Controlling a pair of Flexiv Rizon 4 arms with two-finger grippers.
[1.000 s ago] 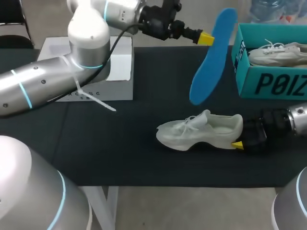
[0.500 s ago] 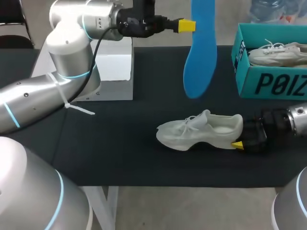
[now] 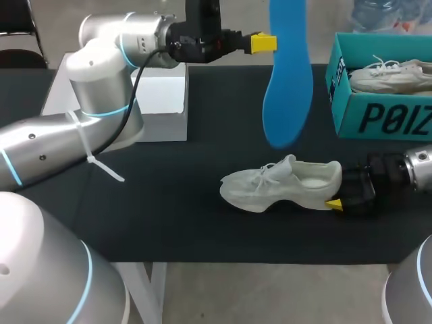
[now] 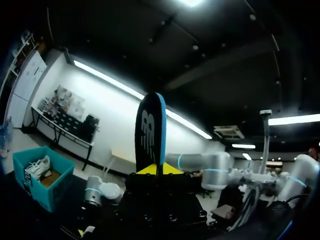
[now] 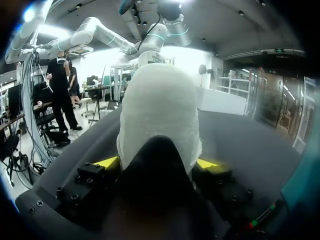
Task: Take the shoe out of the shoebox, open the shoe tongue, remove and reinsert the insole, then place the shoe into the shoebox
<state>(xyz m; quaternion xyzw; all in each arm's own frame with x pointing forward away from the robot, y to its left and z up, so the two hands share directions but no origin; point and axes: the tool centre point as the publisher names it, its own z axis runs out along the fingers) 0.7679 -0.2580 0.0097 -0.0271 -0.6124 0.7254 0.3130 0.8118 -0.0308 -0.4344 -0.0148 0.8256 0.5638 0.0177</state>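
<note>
Though the insole (image 3: pixel 287 74) hangs high over the table (image 3: pixel 169 202), the left jaws clamped on its upper part, it looks light and bendy, best pinched on its flat faces; the right jaws grip the heel of the shoe (image 3: pixel 283 183) lying on the table.

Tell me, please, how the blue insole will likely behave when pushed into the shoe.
Probably light: the left gripper carries the blue insole by one edge. Thin yet hanging nearly straight, it likely flexes rather than flopping.

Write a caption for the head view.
The left pincer holds the insole aloft; the right pincer grips the shoe by its heel.
</note>
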